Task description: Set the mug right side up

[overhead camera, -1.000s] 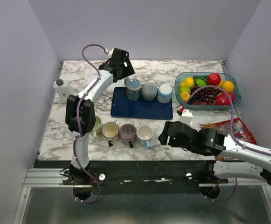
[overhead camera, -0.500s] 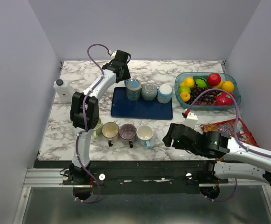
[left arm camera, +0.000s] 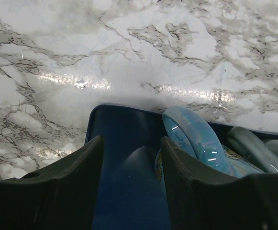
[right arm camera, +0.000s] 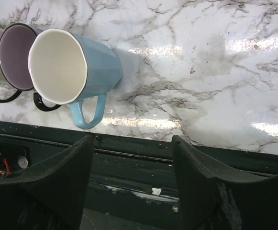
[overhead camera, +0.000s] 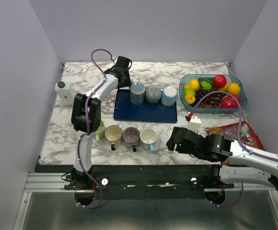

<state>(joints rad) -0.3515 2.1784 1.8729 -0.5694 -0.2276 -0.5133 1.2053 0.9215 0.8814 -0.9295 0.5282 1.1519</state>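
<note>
Three mugs stand upside down on the dark blue tray (overhead camera: 146, 111): a light blue patterned mug (overhead camera: 137, 92), a grey-green mug (overhead camera: 153, 94) and a white-blue mug (overhead camera: 168, 96). My left gripper (overhead camera: 125, 79) is open and empty at the tray's back left corner, just left of the light blue mug. In the left wrist view the open gripper (left arm camera: 131, 143) frames bare tray (left arm camera: 119, 134), with the light blue mug (left arm camera: 191, 139) against the right finger's outer side. My right gripper (overhead camera: 173, 142) is open and empty near the front edge.
Four upright mugs stand in a front row: green (overhead camera: 99, 130), cream (overhead camera: 113, 133), purple (overhead camera: 131, 135) and light blue (overhead camera: 149, 137), the last also in the right wrist view (right arm camera: 76, 67). A fruit bin (overhead camera: 213, 92), a snack bag (overhead camera: 239, 134) and a white bottle (overhead camera: 63, 92) stand around.
My left gripper has come down and slightly nearer, to the tray's back left corner beside the light blue mug. My right arm shifted a little right, then stayed.
</note>
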